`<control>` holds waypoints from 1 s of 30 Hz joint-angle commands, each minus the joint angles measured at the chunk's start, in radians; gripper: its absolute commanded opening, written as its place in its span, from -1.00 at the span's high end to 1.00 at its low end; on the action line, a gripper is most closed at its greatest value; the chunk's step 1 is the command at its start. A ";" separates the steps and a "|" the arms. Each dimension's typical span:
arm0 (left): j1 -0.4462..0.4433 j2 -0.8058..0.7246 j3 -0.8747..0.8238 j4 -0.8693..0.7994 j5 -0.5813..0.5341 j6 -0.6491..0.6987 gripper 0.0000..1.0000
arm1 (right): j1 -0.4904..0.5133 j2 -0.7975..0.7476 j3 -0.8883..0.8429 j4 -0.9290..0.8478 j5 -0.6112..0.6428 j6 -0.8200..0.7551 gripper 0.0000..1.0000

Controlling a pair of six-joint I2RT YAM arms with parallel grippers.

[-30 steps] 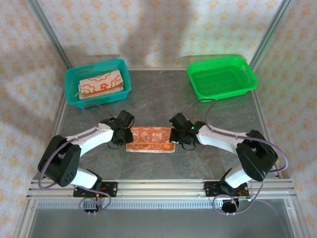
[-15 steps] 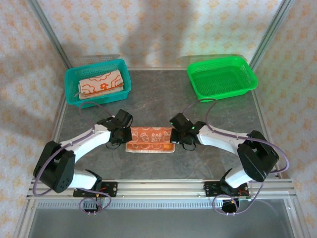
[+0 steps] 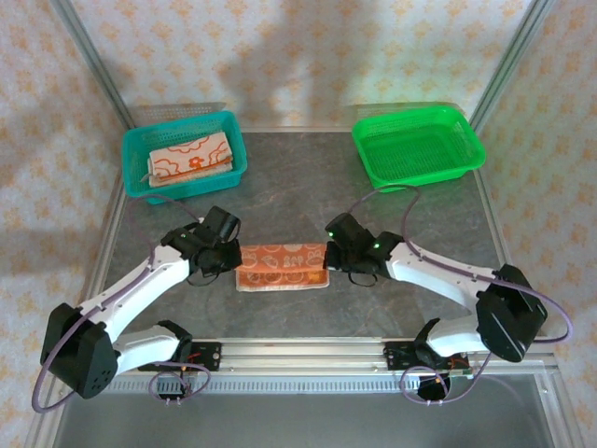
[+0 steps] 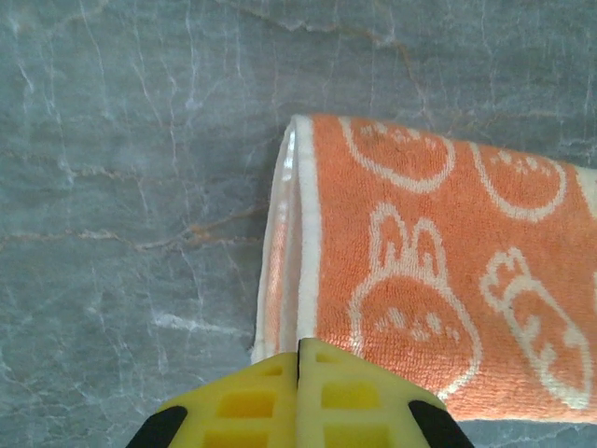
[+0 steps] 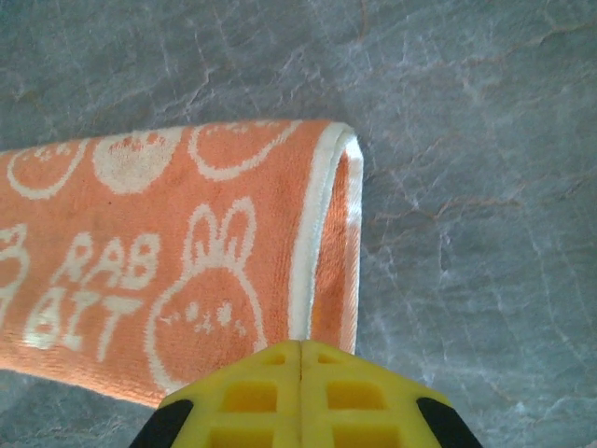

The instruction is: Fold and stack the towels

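I see left gripper (image 4: 298, 347) and right gripper (image 5: 300, 345) each shut above an end hem of the orange towel (image 3: 282, 266) lying ahead of the jaws.

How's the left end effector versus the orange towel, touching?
Not touching. Left wrist view: the left end effector is shut above the orange towel at its corner.

The towel (image 4: 420, 261) in my wrist views is soft terry cloth, orange, with a rough looped pile. Its cream hem looks woven flatter. The worktop (image 4: 140, 187) looks to me like grey veined stone, smooth, with a weak sheen. The fingers of the left hand (image 4: 298, 350) and of the right hand (image 5: 300, 347) are yellow plastic, matt, moulded with square hollows. The teal basket (image 3: 191, 189) and the green basket (image 3: 420, 177) are plastic mesh, a little glossy. The front rail (image 3: 308, 350) is brushed metal.
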 commanded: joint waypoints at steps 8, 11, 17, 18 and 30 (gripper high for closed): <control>-0.028 0.028 -0.152 0.091 0.050 -0.072 1.00 | 0.044 0.085 -0.096 0.073 0.033 0.070 1.00; -0.027 0.063 -0.175 0.125 0.045 -0.063 1.00 | 0.043 0.126 -0.094 0.090 0.032 0.061 1.00; -0.027 0.091 -0.127 0.107 0.021 -0.035 0.19 | 0.044 0.108 -0.063 0.045 0.069 0.033 0.47; -0.027 0.089 -0.114 0.100 0.010 -0.025 0.16 | 0.044 0.087 -0.059 0.032 0.087 0.027 0.44; -0.028 0.253 -0.072 0.261 0.016 0.047 0.09 | 0.044 -0.014 -0.009 -0.012 0.176 -0.011 0.12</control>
